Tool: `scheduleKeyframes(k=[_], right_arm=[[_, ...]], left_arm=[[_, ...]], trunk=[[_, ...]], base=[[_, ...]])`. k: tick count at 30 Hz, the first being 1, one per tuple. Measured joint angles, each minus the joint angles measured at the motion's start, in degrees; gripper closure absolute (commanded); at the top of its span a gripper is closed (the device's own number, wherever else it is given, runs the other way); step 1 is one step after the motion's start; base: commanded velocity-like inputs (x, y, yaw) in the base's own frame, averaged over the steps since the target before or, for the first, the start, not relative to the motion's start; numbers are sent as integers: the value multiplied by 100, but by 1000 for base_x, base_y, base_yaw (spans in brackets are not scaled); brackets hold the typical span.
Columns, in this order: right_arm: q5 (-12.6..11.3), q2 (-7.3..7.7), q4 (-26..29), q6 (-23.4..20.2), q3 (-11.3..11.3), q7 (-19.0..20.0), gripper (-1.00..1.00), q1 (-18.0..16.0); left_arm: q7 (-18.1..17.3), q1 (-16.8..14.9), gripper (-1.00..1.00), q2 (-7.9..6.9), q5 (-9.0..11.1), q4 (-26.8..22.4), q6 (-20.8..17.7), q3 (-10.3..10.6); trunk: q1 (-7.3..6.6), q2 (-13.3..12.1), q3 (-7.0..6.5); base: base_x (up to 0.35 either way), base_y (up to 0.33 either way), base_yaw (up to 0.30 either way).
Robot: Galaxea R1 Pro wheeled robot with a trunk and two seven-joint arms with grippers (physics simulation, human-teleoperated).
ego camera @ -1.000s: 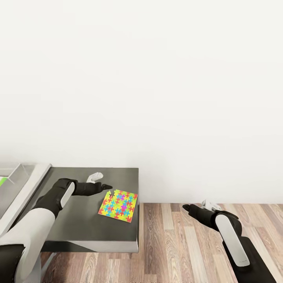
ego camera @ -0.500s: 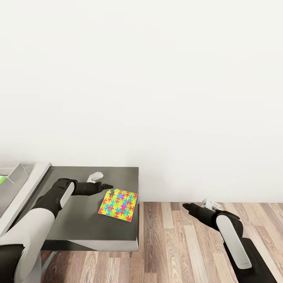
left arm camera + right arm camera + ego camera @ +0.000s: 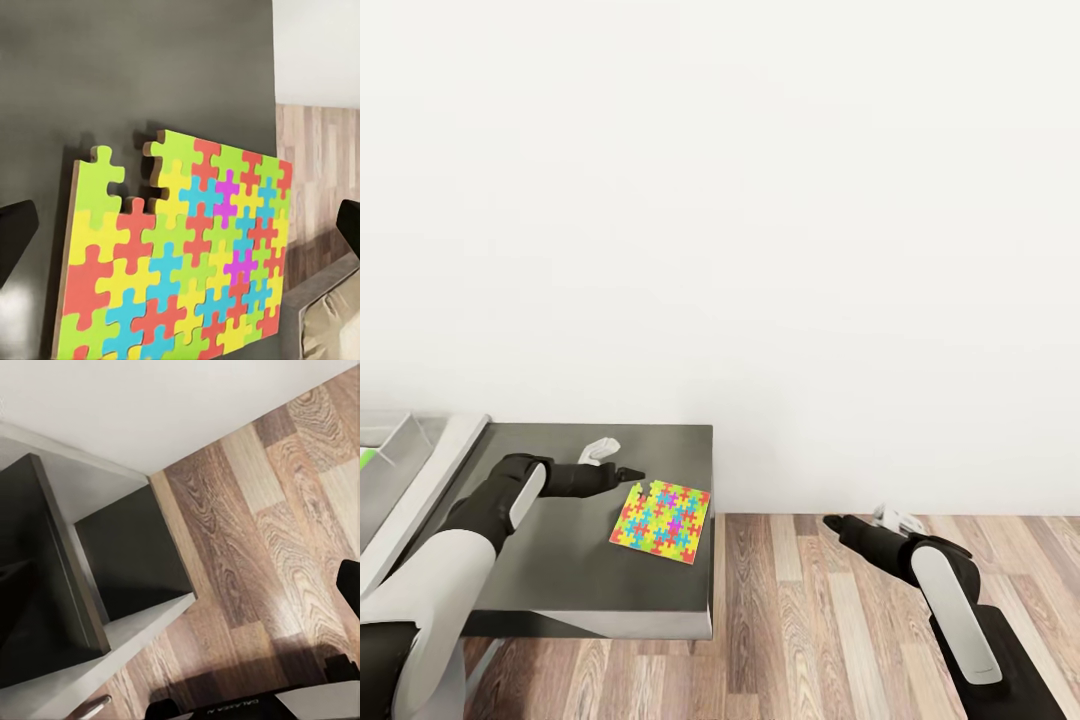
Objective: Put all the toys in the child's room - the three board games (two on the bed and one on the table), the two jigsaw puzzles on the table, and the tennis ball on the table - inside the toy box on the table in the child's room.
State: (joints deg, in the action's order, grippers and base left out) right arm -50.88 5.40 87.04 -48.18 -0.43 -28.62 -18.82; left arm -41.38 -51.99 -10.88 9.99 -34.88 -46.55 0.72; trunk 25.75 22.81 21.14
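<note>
— Left gripper (image 3: pixel 618 462)?
— Spread wide, holding nothing. Hovers low over the dark tabletop (image 3: pixel 560 560), just short of the near corner of the jigsaw puzzle (image 3: pixel 660 522). Seen from the wrist, one fingertip to each side, with the sheet lying straight ahead and between them.
— Right gripper (image 3: pixel 860 522)?
— Also parted and empty, out over the wood floor (image 3: pixel 810 620), well apart from the puzzle.
— Handling of the sheet?
— Probably very light. Thin, brown-backed like card, lying flat on the tabletop with no gap showing underneath. Made of many interlocked pieces, so likely to bend, and maybe to split along a seam, if lifted by one corner. Has a piece-shaped notch (image 3: pixel 127 161) in the edge nearest the gripper, so a weak place to pinch.
— Where to grip, then?
— Best across two opposite solid edges, squeezing gently and keeping it level. Otherwise, push it away from the gripper toward the far tabletop edge, just beyond the sheet, and pinch top and bottom once it overhangs. Looks smooth enough to slide rather than catch.
— Risks?
— Fingertips skating over the top without getting under; sheet slipping off toward the floor.
</note>
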Motion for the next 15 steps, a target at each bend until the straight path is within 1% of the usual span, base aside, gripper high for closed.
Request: scheduleKeyframes(k=[5,15], right_arm=[[-3,3,-1,-6,0,130,-100,-2],[-2,4,-1,-11,0,165,-100,-3]], left_arm=[[0,0,-100,-7,-1,0,0,0],[0,0,-100,-6,-1,-1,0,0]], trunk=[[0,0,34],[0,0,125]], base=[[0,0,0],[0,0,0]])
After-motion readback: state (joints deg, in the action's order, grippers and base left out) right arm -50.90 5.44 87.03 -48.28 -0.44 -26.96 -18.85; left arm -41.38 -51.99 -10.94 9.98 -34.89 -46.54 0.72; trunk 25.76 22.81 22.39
